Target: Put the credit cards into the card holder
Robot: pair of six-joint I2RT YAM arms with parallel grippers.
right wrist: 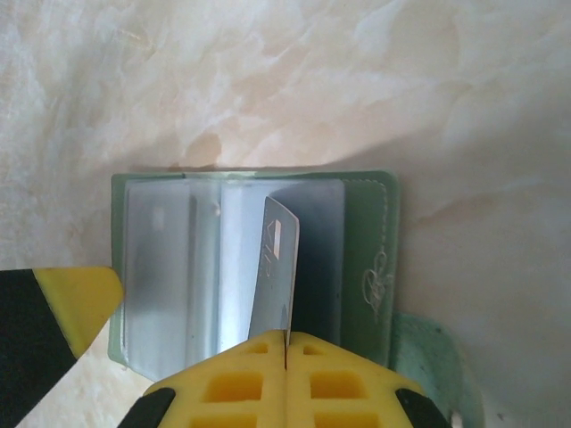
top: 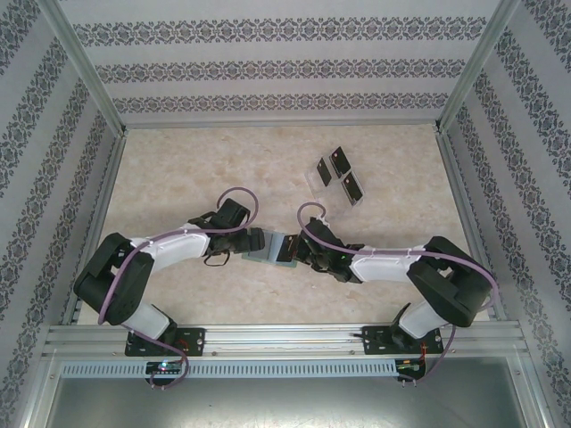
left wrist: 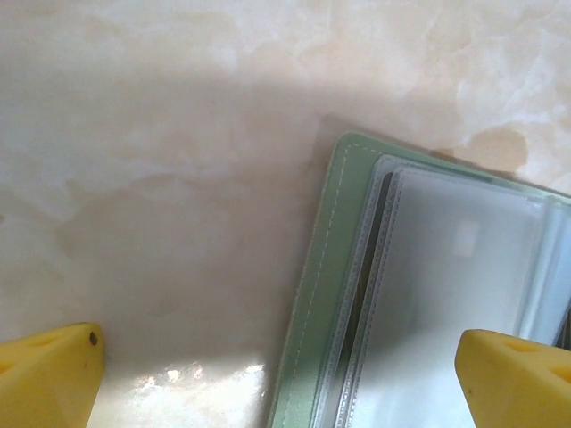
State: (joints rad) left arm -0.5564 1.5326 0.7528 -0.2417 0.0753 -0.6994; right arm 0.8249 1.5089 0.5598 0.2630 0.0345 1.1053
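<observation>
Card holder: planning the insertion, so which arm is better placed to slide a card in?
Right: the right claw is shut on a card over the open card holder; the left claw is open and empty.

Seen from above, the left arm (top: 134, 267) rises from its base, folds its elbow outward, away from the holder (top: 268, 248), and stretches its white forearm in toward it. The right arm (top: 437, 272) mirrors this pose from the other side. The two wrists nearly meet over the holder.

The left gripper (left wrist: 281, 374) has its yellow fingers spread wide. One finger is above the holder's clear sleeves and the other is off the holder's outer edge.

The right gripper (right wrist: 285, 343) has its fingers pressed tight together, pinching the bottom edge of one card (right wrist: 278, 263). It holds the card upright over the holder's open pages.
</observation>
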